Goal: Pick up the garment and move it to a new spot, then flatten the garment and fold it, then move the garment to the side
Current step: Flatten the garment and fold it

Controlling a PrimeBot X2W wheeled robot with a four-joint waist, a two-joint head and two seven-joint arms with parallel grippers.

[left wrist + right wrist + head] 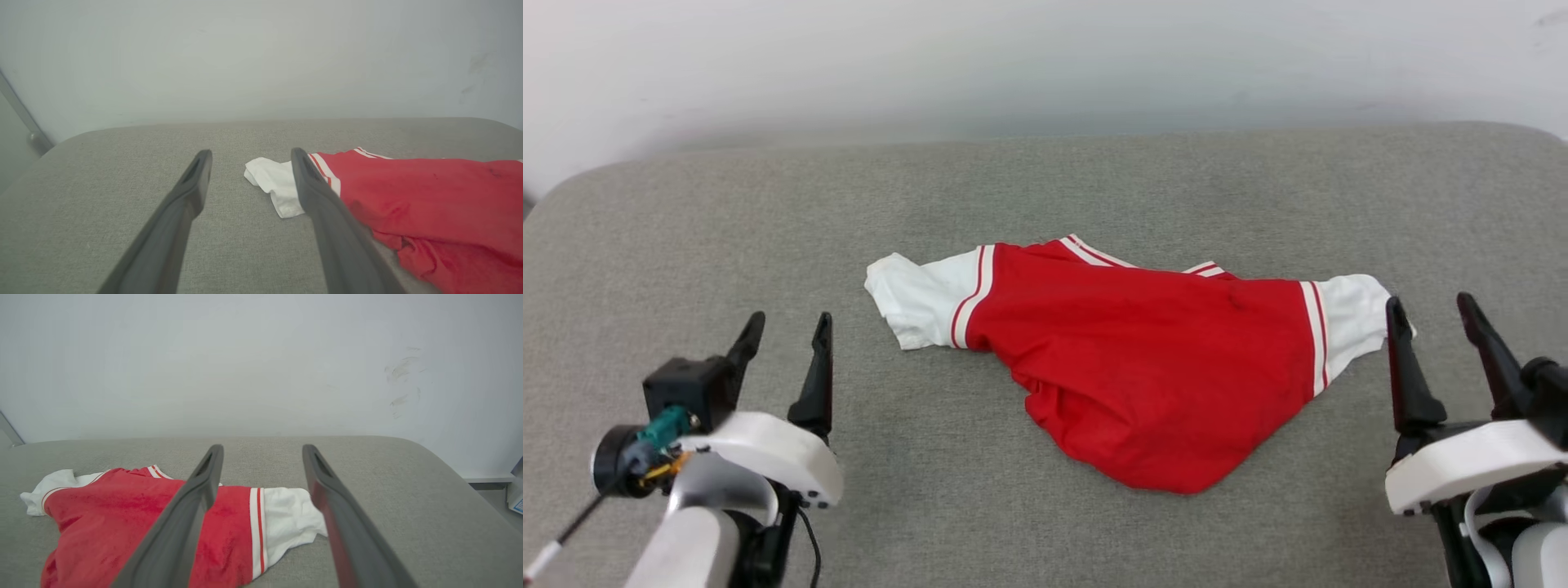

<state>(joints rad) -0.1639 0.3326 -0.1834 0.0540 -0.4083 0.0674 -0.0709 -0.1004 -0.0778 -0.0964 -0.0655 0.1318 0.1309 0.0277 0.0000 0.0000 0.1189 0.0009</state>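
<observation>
The garment (1152, 359), a red T-shirt with white sleeves and red-and-white striped trim, lies rumpled in the middle of the grey padded surface (1045, 188), its lower body bunched toward me. My left gripper (786, 327) stands open at the lower left, well clear of the left sleeve (919, 302). At the lower right my right gripper (1432, 309) is open too, just beside the right sleeve (1352, 318) and holding nothing. In the left wrist view the garment (429, 200) lies right of my open left gripper (250, 157). In the right wrist view the garment (122, 514) spreads left behind my open right gripper (262, 451).
A pale wall (1045, 65) rises behind the far edge of the padded surface. The surface curves down at its left and right ends. A white ledge (490, 478) shows beyond its right end in the right wrist view.
</observation>
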